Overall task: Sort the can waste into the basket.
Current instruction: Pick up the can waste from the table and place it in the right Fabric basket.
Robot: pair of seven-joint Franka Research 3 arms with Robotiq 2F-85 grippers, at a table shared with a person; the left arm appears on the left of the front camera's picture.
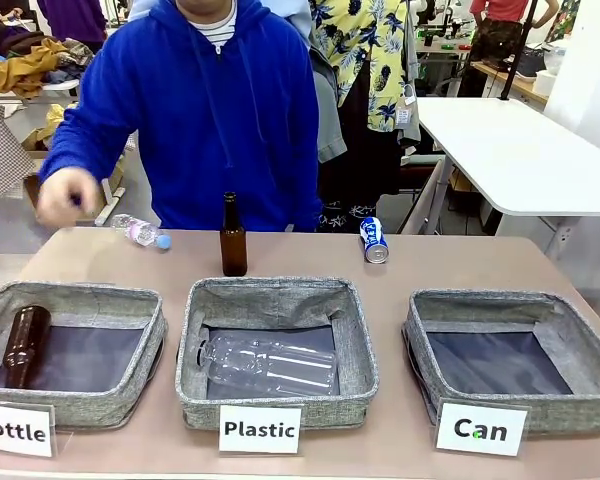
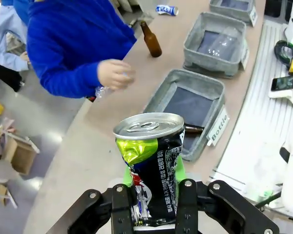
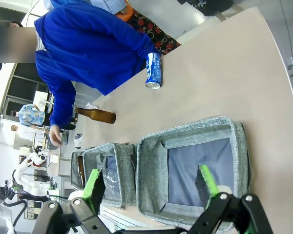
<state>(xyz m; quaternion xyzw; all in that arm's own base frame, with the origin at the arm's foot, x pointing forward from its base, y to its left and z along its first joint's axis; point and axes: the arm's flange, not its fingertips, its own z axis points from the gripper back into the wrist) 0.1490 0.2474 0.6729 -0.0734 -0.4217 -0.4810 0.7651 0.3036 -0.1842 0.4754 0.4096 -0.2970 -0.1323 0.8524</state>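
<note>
My left gripper (image 2: pixel 154 197) is shut on a dark can (image 2: pixel 154 170) with a silver top and a dented side, held upright high above the left end of the table. A blue can (image 1: pixel 374 240) with white markings lies on its side at the far edge, also seen as the blue can (image 3: pixel 154 70) and the blue can (image 2: pixel 166 9). The basket (image 1: pixel 421 345) carded "Can" sits at the front right with nothing in it. My right gripper (image 3: pixel 150 183) hangs open short of this basket (image 3: pixel 185 134), its green pads spread wide.
A brown bottle (image 1: pixel 233 238) stands upright behind the middle "Plastic" bin (image 1: pixel 192 340), which holds a clear bottle (image 1: pixel 265 365). The left "Bottle" bin (image 1: pixel 155 340) holds a brown bottle (image 1: pixel 25 345). The person's hand (image 1: pixel 65 195) hovers near a small plastic bottle (image 1: pixel 140 232).
</note>
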